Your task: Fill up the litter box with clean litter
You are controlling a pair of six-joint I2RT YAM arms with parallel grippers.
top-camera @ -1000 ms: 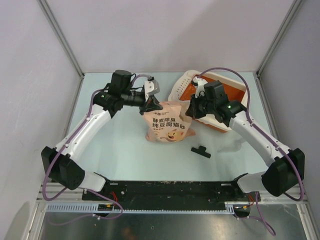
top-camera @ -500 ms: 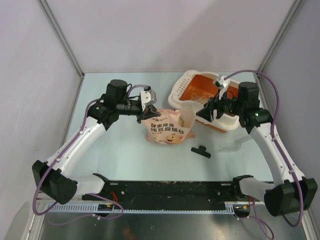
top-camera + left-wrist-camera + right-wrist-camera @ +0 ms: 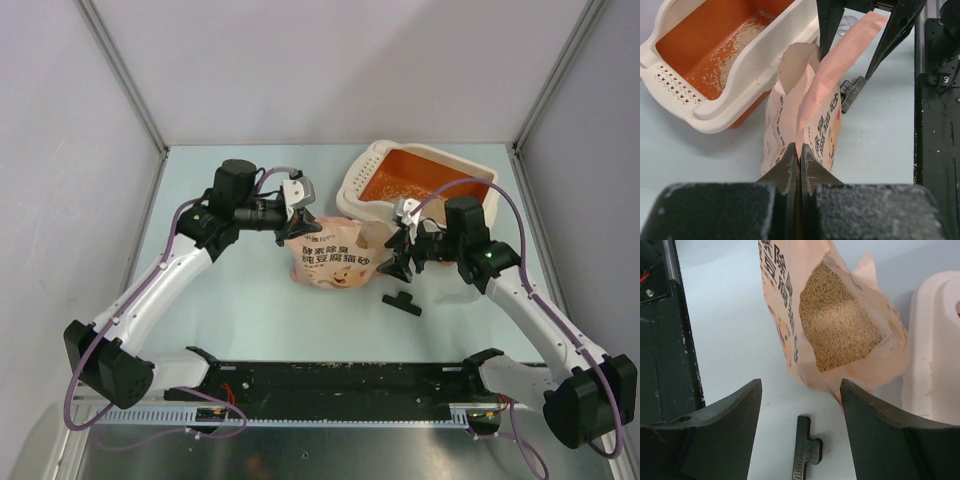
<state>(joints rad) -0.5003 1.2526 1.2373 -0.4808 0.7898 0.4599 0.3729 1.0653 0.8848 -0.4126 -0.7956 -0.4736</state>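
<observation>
A small black clip lies on the table, nearest the arm bases. Just past it the right claw stands wide and empty, facing the mouth of the open pink bag, where litter shows inside. The left claw is pinched tight on the bag's top edge. Beyond, the litter box holds a thin scatter of it.

A pink bag stands upright on the pale table, its top torn open and gaping, its front printed with dark characters and a cartoon face. Near its right front corner, but apart from it, lies a small black T-shaped piece with a ridged edge, perhaps a clip. A black rail runs along the table's near edge.
</observation>
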